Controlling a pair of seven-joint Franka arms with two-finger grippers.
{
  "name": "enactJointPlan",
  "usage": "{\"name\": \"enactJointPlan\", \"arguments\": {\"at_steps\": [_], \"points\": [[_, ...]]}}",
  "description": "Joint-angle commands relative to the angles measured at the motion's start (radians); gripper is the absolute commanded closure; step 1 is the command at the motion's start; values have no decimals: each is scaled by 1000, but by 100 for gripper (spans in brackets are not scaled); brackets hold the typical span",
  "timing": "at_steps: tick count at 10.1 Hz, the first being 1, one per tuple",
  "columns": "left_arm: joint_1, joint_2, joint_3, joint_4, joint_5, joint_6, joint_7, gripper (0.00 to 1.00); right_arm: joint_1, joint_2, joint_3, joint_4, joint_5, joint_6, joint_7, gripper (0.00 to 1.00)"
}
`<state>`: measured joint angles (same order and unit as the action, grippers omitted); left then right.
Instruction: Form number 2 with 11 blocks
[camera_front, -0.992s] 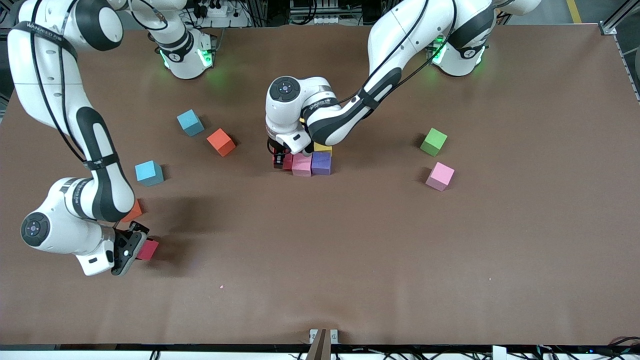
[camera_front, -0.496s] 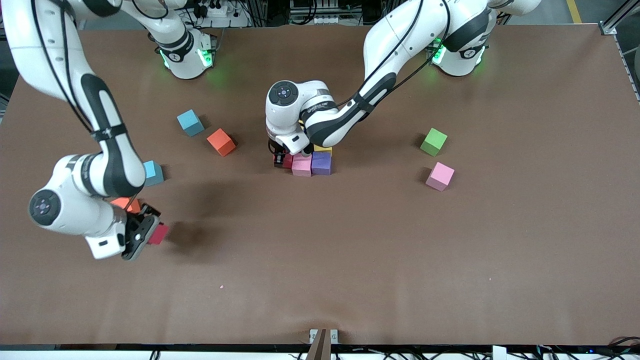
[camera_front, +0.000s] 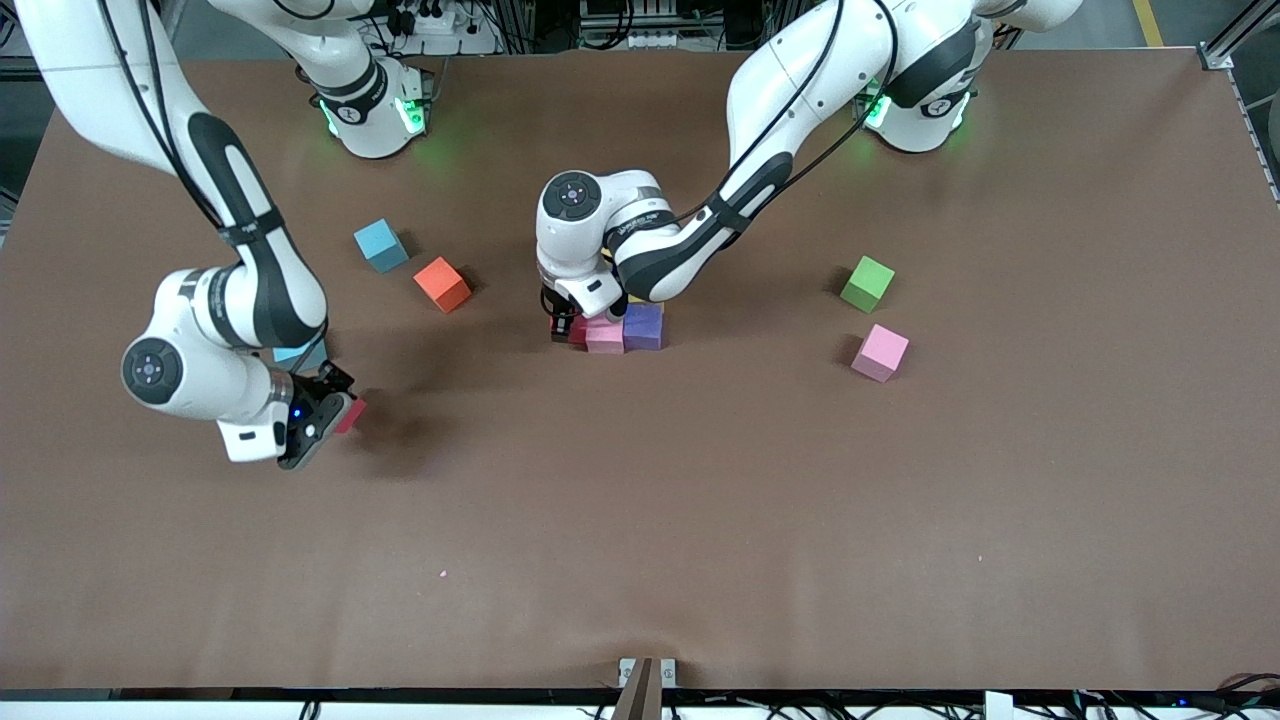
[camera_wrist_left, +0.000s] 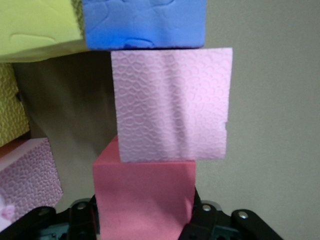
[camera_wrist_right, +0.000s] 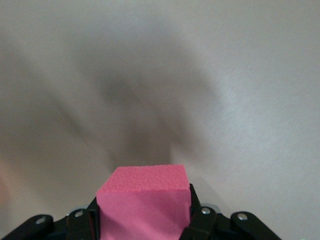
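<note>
My left gripper (camera_front: 566, 325) is down at the block cluster in the table's middle, shut on a red block (camera_front: 575, 328) that touches a pink block (camera_front: 604, 337). A purple block (camera_front: 643, 326) sits beside the pink one. The left wrist view shows the red block (camera_wrist_left: 144, 197) in my left gripper (camera_wrist_left: 144, 222), the pink block (camera_wrist_left: 172, 105), the purple block (camera_wrist_left: 145, 22), two yellow blocks (camera_wrist_left: 35, 25) and another pink one (camera_wrist_left: 27, 175). My right gripper (camera_front: 335, 412) is in the air, shut on a second red block (camera_front: 351, 415), which also shows in the right wrist view (camera_wrist_right: 145, 200).
An orange block (camera_front: 442, 284) and a light-blue cube (camera_front: 380, 245) lie toward the right arm's end. Another light-blue cube (camera_front: 300, 353) shows partly under the right arm. A green block (camera_front: 866, 283) and a pink block (camera_front: 880, 352) lie toward the left arm's end.
My right gripper has risen and carried its red block toward the table's middle, away from the front camera. The right arm now covers an orange block. My left gripper has come down a little.
</note>
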<state>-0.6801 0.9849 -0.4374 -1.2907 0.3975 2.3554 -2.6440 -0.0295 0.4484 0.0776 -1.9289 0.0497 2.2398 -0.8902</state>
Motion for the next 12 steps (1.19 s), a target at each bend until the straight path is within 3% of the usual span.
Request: {"name": "enactJointPlan", "arguments": {"at_steps": [1, 4, 8, 10, 12], "points": [[-33, 14, 26, 22, -20, 10, 59, 0, 22, -135, -2, -139, 2, 17, 52, 74], [-36, -11, 23, 19, -23, -5, 59, 0, 103, -174, -1, -153, 2, 11, 138, 73], [-10, -156, 20, -14, -68, -218, 71, 0, 154, -160, -1, -145, -1, 60, 238, 73], [103, -227, -9, -112, -68, -274, 143, 0, 183, -157, -1, -145, 1, 57, 379, 73], [311, -371, -110, -340, -65, -253, 223, 0, 213, -159, 1, -147, 7, 49, 533, 72]]}}
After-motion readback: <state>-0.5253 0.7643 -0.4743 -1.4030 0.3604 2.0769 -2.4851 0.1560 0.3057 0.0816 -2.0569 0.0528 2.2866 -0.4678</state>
